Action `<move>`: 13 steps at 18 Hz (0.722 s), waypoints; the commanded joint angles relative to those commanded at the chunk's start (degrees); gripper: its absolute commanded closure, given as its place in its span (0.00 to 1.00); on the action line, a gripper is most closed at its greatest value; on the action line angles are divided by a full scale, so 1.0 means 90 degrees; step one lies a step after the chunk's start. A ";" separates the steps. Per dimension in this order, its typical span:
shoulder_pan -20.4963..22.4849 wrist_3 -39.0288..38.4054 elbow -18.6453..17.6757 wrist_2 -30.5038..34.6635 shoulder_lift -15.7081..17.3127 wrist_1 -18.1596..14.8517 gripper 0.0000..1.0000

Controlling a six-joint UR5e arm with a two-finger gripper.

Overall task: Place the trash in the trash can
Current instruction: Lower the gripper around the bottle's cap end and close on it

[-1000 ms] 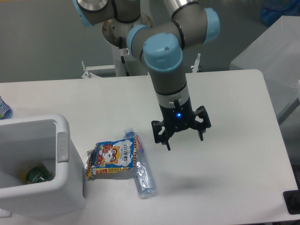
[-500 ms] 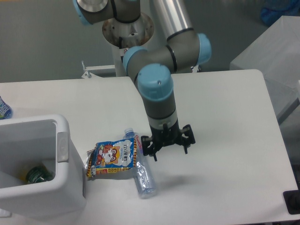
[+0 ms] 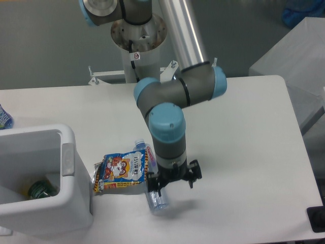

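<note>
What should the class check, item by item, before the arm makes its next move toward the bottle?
1. Gripper open: ok, fingers spread.
2. Gripper above the bottle: ok, over its near end.
3. Bottle free to lift: not ok, snack bag lies against it, may overlap.
4. Bin opening unblocked: ok, only a green item at the bottom.
5. Fingers clear of the table: ok, well above it.

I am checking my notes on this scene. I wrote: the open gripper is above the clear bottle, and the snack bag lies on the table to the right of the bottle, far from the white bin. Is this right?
Not quite. The fixed camera shows the snack bag to the left of the clear bottle, between it and the white bin, close to the bin's wall. The rest holds: the open gripper is above the bottle, and the bag lies on the table.
</note>
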 joint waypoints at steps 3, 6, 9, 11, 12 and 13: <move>-0.0068 -0.0019 -0.0010 0.0019 -0.0059 0.0000 0.00; -0.0117 0.0019 -0.0068 0.0049 -0.0195 0.0010 0.00; -0.0176 0.0058 -0.0049 0.0029 -0.0215 0.0029 0.00; -0.0186 0.0059 -0.0039 0.0049 -0.0302 0.0029 0.00; -0.0186 0.0059 -0.0039 0.0049 -0.0313 0.0029 0.00; -0.0195 0.0049 -0.0039 0.0049 -0.0323 0.0029 0.00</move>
